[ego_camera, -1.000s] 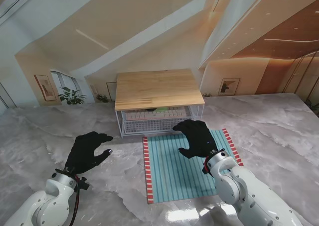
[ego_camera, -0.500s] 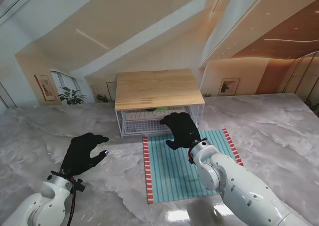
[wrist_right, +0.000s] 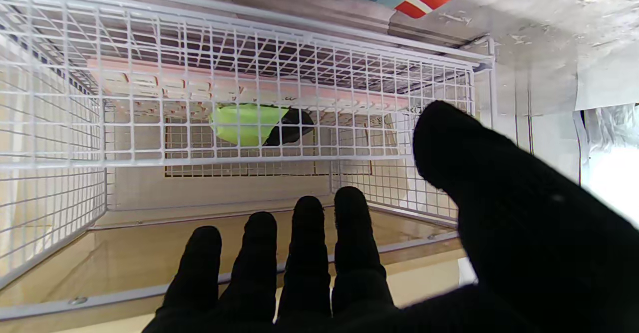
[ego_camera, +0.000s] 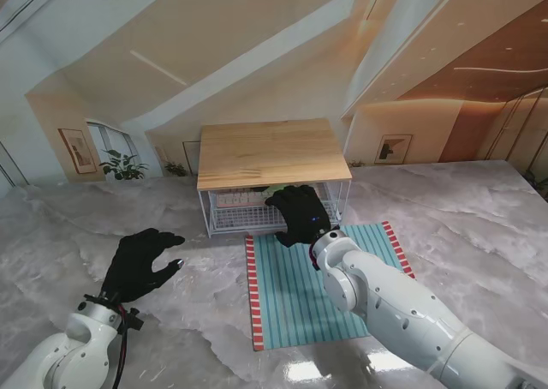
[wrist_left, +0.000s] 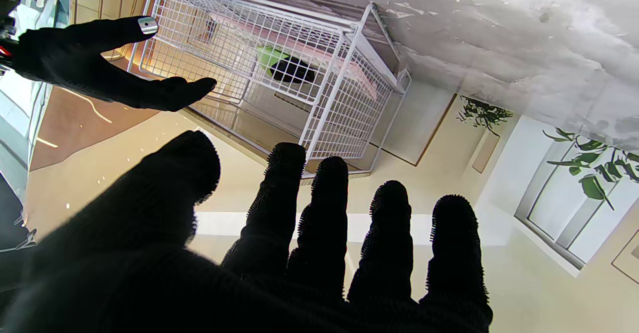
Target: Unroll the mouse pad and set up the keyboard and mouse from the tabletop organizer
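Already the mouse pad [ego_camera: 324, 279] lies flat on the tabletop [ego_camera: 479, 226], so the step in hand looks to be fetching the keyboard [wrist_right: 249, 91] and mouse [wrist_right: 259, 123] out of the wire organizer [ego_camera: 272, 173]. The right robot hand [ego_camera: 300, 213] sits at the organizer's front mesh, fingers spread and grasping nothing; through the mesh, ahead of its fingertips [wrist_right: 352, 208], the pink keyboard lies on the basket floor with the green and black mouse resting on it. To do this well, I would judge that the robot hand should find the open side of the basket rather than push at the wire, then take the mouse first, since it sits on the keyboard and could slide off if the keyboard is drawn out under it. The left robot hand [ego_camera: 141, 263] hovers well off to the side over bare marble, fingers apart and released, free to steady the organizer.
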You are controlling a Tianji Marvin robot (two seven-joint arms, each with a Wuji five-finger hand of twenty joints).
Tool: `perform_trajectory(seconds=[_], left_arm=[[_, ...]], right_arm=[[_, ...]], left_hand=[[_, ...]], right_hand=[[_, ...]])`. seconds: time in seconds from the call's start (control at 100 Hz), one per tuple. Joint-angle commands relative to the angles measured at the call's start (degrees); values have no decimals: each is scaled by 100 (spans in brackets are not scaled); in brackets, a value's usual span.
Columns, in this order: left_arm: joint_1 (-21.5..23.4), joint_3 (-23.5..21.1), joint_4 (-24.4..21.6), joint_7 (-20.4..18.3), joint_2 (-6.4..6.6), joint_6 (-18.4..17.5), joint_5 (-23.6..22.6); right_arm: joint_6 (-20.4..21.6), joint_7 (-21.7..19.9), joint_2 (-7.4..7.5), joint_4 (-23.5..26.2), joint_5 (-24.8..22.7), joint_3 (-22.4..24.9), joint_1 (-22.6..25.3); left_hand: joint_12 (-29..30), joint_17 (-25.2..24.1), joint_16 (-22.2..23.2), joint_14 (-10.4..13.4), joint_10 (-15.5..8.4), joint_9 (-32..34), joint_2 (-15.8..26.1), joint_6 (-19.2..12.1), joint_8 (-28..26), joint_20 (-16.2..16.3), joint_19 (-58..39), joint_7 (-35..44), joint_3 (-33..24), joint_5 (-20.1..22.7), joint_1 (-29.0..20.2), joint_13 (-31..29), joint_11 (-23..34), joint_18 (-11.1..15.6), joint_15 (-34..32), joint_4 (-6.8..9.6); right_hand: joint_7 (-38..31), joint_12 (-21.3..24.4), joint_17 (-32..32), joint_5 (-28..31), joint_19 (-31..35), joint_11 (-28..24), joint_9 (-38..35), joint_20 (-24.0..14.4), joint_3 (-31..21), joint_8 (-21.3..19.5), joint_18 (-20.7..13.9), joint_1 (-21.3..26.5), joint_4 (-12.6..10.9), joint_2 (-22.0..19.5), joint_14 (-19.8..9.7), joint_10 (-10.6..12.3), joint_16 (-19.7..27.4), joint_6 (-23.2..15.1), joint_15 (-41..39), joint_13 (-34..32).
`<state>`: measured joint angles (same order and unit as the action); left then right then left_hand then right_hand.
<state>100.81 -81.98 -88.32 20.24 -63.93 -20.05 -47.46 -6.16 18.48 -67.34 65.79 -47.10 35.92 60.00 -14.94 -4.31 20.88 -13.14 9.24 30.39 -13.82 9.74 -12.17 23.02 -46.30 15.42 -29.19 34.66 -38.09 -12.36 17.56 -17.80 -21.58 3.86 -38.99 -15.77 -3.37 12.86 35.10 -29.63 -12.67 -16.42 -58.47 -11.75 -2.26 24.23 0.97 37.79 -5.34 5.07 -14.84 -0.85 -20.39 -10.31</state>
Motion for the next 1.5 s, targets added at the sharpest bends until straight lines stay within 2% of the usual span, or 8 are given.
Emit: perform_trajectory(seconds=[0.0,0.55,0.69,0.83,1.1,1.31,1.4,1.49], left_arm=[[42,-3,-48,-85,-6,-23,-10],[105,-55,-78,-59,-7,-2,-44],[110,-54,-80,-62,-7,16,-43],[109,-50,-76,-63,-7,27,-38],[100,-36,-60,-64,-8,24,-29],[95,-31,-46,-50,-9,15,-28],[92,-33,-40,-41,-9,9,-34],[85,-33,-33,-36,-11,-6,-30]], right_arm=[[-49,-49,-90,-91,26,-86,-91],[-233,301,-484,-1109,357,-811,-771],[-280,283,-573,-1289,482,-913,-880],[-340,232,-630,-1404,571,-986,-948],[-408,131,-651,-1492,608,-1071,-1017],[-542,-78,-503,-1130,475,-935,-892],[-544,-99,-480,-1072,453,-910,-862],[-548,-141,-449,-997,426,-883,-829]], left_hand=[[4,-56,-44,165,23,-233,45,19,77,-55,67,-86,91,-69,137,109,-41,133,61,-24],[1,-57,-41,164,17,-220,36,24,72,-56,71,-76,84,-65,145,96,-33,136,59,-18],[1,-56,-41,168,16,-218,39,20,74,-57,74,-79,87,-71,147,98,-33,136,59,-19],[2,-57,-42,174,12,-219,42,20,72,-58,75,-77,84,-73,150,98,-34,137,61,-18],[1,-55,-42,171,12,-217,36,20,71,-61,82,-74,83,-71,150,99,-33,138,64,-17],[2,-55,-42,173,15,-217,35,15,70,-61,82,-72,83,-74,159,94,-33,138,64,-16],[3,-55,-42,171,11,-223,40,15,69,-61,82,-71,81,-77,156,96,-37,138,66,-15],[1,-56,-43,175,19,-211,37,17,69,-63,86,-69,80,-76,161,95,-32,138,67,-15]], right_hand=[[-78,26,-34,-273,-107,6,158,187,-34,53,-183,-66,9,-162,-257,51,24,67,46,158],[-202,-62,0,-236,70,-207,153,204,-194,7,-162,127,7,-184,-237,25,-81,67,-161,145],[-281,-203,-26,-115,401,-566,171,172,-278,-34,-56,247,41,-150,-205,-26,-268,78,-529,144],[-367,-281,-28,267,1006,-805,-265,5,-434,-122,92,458,97,-35,-22,-224,-406,138,-808,-297],[-463,-407,-22,1236,2077,-944,-1409,-273,-650,-563,258,817,242,199,248,-467,-680,131,-1306,-1206],[-712,-600,-42,1988,2618,-1279,-2268,-566,-667,-1232,378,1093,315,59,346,-485,-990,-38,-1905,-1752],[-987,-706,-55,2171,2782,-1539,-2566,-883,-603,-1152,474,1292,735,184,437,-558,-1204,-102,-2354,-1908],[-1315,-729,-4,2285,2941,-1754,-2835,-1194,-571,-1079,608,1402,908,306,566,-691,-1377,-115,-2740,-2064]])
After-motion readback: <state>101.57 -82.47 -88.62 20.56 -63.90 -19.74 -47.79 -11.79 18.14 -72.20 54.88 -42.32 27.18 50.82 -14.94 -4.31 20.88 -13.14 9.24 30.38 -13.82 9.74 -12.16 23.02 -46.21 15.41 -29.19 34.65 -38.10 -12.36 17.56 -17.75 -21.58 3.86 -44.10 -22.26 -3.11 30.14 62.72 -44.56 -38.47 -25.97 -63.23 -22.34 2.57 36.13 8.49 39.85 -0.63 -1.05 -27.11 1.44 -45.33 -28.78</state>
